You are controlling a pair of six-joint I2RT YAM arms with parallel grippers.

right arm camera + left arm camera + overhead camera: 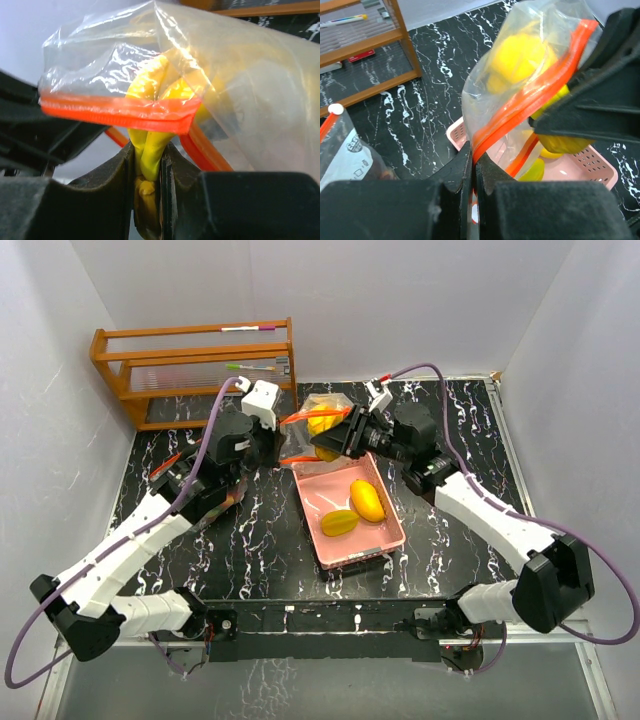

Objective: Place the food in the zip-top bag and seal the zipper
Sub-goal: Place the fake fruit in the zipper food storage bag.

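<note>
My left gripper [473, 162] is clenched on the orange zipper strip [520, 112] of the zip-top bag [322, 408]; my right gripper [149, 160] grasps a yellow toy fruit [155, 132] at the bag's mouth; at 6 o'clock from the bag, the pink basket [318, 498] holds a mango [367, 500] and another yellow-orange piece [338, 523].

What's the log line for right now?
left pincer: shut on bag | right pincer: shut on banana, in bag mouth | basket: two foods

The zip-top bag [240, 75] is clear, glossy, crinkled plastic film; the banana [150, 145] smooth yellow plastic; the basket [590, 167] pink perforated plastic; the table [250, 540] polished black marble-look; the rack [190, 332] varnished wood
</note>
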